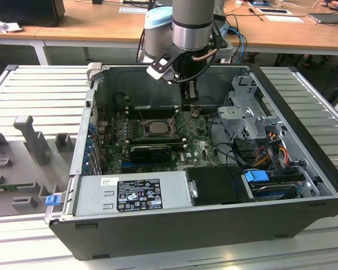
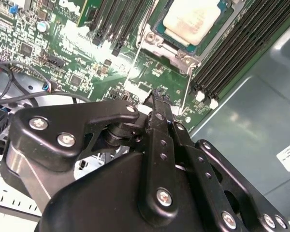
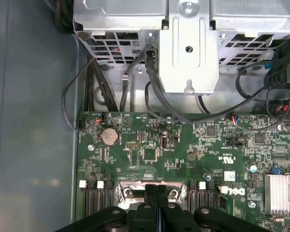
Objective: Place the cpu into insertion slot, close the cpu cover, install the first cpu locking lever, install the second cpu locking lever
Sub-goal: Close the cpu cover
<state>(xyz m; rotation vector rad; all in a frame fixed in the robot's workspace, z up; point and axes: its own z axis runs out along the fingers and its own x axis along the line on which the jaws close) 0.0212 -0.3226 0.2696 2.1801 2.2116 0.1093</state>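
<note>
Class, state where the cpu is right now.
The cpu sits in the insertion slot, between memory slots, on the exterior view's left of the gripper.

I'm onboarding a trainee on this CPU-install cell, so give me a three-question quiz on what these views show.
1. True or false: the cpu lies in the insertion slot.
2. The claw is: A shut; B wide open; C clamped round a cable.
3. Fill in: the circuit board around the slot is ___ in colour.
Key: 1 true; 2 A; 3 green.
</note>
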